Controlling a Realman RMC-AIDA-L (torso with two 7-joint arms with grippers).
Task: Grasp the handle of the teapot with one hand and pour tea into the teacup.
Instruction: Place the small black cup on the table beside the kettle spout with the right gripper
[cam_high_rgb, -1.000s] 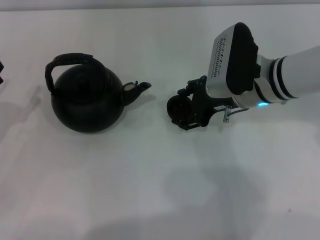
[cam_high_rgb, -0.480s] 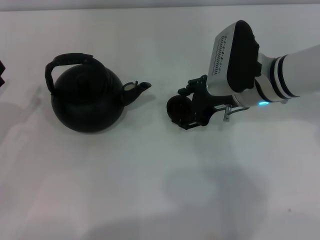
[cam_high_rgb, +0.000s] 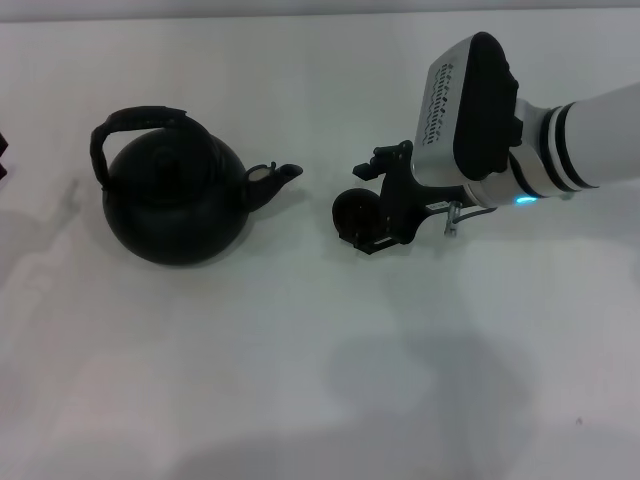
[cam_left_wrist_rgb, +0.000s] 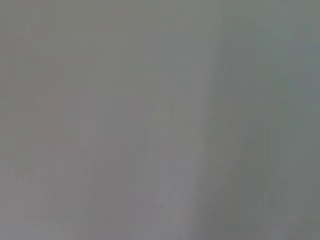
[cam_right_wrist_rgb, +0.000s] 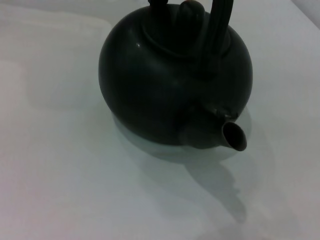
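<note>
right gripper (cam_high_rgb: 372, 208) open at teacup (cam_high_rgb: 356, 212); teapot (cam_high_rgb: 175, 198) well apart, spout facing it

Right gripper (cam_high_rgb: 372, 205) around teacup (cam_high_rgb: 354, 213), just beside teapot (cam_high_rgb: 176, 197) spout, w/ handle (cam_high_rgb: 135, 128) untouched.

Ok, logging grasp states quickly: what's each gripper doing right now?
Left gripper: not in view.
Right gripper: at the teacup; open.

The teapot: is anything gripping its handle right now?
No. The handle arches free above the teapot; the right tool is at the teacup.
</note>
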